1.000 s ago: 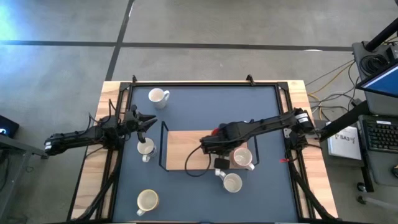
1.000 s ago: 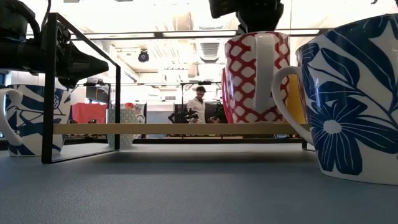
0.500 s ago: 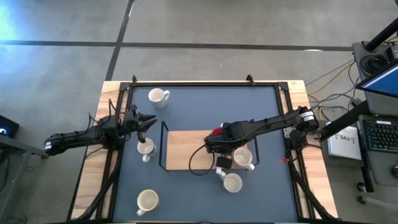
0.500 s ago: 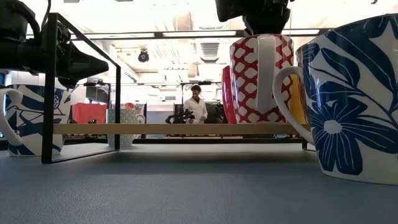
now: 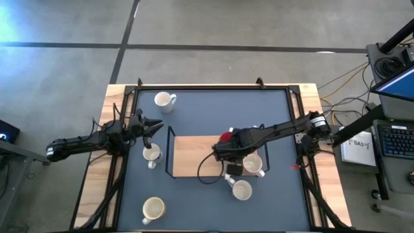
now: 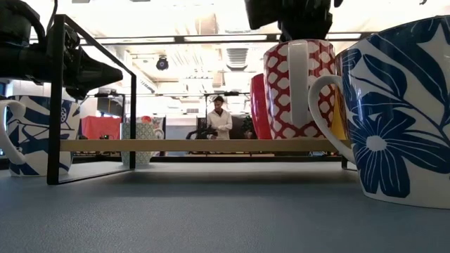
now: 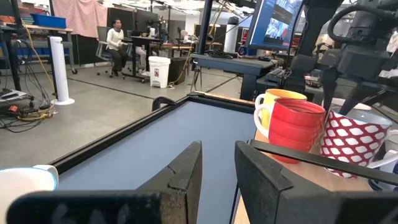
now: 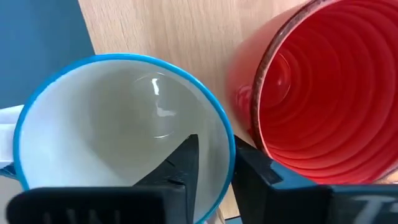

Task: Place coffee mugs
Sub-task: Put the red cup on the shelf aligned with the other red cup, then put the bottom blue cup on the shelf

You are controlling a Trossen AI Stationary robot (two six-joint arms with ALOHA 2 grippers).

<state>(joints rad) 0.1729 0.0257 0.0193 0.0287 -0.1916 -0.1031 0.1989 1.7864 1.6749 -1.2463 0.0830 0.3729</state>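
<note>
From overhead, the right arm's dark gripper (image 5: 226,154) covers most of the glossy red ribbed ceramic mug (image 5: 225,137), only a sliver showing. At table height, the red-and-white lattice-patterned mug (image 6: 298,88) blocks most of that red mug and nearly all of a yellow-orange ceramic mug (image 6: 339,119). The big white mug with blue flowers (image 6: 390,116) runs off the right edge. In the left wrist view, a pale rounded object (image 7: 25,178) is cut off and unidentifiable.
</note>
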